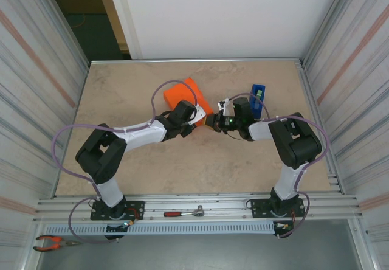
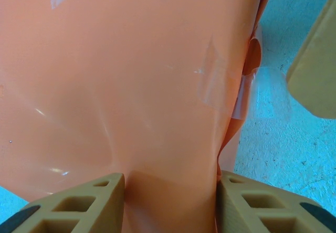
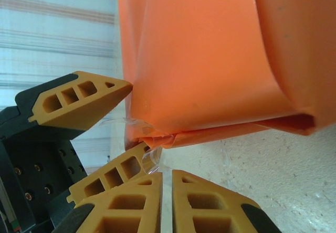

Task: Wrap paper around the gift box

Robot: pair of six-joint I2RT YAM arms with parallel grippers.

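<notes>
Slightly beyond the middle of the tan table (image 1: 134,160), the gift box (image 1: 187,93) lies as a bright orange block, its sides covered by the paper (image 2: 131,86). The left gripper (image 1: 198,114) reaches in from the near left and clamps the block's near end. In the left wrist view its two tan fingers (image 2: 79,201) press against either side of the orange surface. Strips of clear tape (image 2: 218,81) lie across the paper there, and one strip hangs off the right edge above the table. The right gripper (image 1: 214,121) comes in from the right, just beside the left one at the block's near right corner. In the right wrist view its fingers (image 3: 210,201) stand almost pressed together with only a thin slit between them. Whether they pinch the scrap of tape at the corner cannot be told. A loose fold of paper gapes open along the block's lower edge. A blue tape dispenser (image 1: 258,98) stands just right of the block.
</notes>
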